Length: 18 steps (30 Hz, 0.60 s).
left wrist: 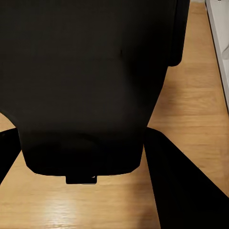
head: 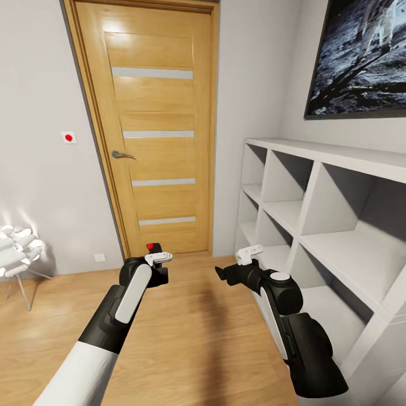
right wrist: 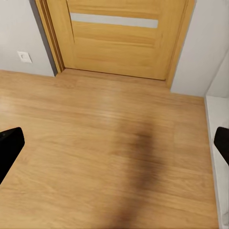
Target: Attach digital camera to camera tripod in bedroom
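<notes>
My left claw [head: 158,265] clamped on camera [left wrist: 90,81], red button up. My right claw [head: 228,274] wide open, empty. Door [head: 152,129] ahead shut; shelf [head: 332,225] close right; floor [right wrist: 109,152] open between.

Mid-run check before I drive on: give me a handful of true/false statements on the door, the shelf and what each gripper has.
1. The door is closed. True.
2. The left gripper holds the camera. True: the black body sits between its fingers, red button up.
3. The right gripper holds the tripod. False: it is open with nothing in it, over bare floor.
4. The shelf stands to the robot's left. False: it is on the right, against the wall.
5. A white chair stands left of the door. True.
</notes>
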### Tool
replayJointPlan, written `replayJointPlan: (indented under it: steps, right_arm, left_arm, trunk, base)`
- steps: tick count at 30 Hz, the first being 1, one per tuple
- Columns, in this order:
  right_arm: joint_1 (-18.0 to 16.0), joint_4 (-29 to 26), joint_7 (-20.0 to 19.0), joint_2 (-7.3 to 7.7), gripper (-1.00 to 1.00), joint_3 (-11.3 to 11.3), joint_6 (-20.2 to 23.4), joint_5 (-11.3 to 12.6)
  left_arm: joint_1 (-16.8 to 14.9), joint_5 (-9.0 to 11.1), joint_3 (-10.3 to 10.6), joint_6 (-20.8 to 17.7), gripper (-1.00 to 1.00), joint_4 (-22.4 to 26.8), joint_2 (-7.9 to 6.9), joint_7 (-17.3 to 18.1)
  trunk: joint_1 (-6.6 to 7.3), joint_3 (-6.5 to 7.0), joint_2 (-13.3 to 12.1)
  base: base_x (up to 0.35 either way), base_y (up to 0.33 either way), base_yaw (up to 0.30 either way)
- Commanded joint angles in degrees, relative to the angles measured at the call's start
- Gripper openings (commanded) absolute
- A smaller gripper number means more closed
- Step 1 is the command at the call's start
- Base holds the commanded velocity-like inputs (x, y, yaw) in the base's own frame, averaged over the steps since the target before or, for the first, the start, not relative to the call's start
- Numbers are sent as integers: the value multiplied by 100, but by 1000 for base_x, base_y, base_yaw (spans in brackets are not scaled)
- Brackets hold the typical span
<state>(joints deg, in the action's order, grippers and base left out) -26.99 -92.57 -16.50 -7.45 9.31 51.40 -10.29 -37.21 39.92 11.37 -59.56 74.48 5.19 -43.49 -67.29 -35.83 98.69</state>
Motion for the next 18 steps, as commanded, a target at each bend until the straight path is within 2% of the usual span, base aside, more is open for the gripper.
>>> replayJointPlan:
  steps: [1, 18]
  right_arm:
    - [-4, -6, -48, 0, 100, -1, 22, -60]
    - [-3, -6, -47, -1, 100, -4, 33, -60]
  left_arm:
    - [-5, 42, 2, -20, -100, 5, -2, -46]
    - [3, 35, 5, -18, -100, 5, -9, -37]
  trunk:
    - [-1, -6, 3]
    - [-1, -6, 3]
  base:
    - [160, 0, 0]
    - [274, 0, 0]
